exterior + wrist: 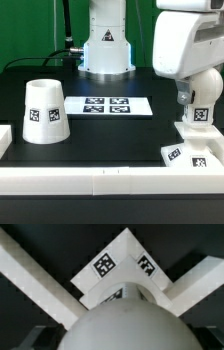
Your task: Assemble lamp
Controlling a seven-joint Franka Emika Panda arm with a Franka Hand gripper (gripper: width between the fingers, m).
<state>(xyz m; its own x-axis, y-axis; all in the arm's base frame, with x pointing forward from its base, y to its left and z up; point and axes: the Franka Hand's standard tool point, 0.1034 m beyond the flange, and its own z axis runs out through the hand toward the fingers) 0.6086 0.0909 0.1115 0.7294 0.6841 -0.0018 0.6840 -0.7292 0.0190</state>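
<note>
So the gripper is down over the bulb, with its fingers either side of it. Honestly I can't tell whether they're actually pinching it or just sitting close around it. Neither view shows the contact cleanly.

The wrist view is mostly filled by the bulb's round top, right up near the lens. Just below it is the base, seen corner-on with two tags on its slopes. The bulb sits over the middle of the base, but I can't say whether it's seated. White rails make a V behind.

The exterior view has what the wrist cam misses. There's a white rail in front, and the base is by the near corner of the black table on the exterior view's right. The shade stands well apart on the exterior view's left, wide end down. The marker board lies flat further back, between them.
</note>
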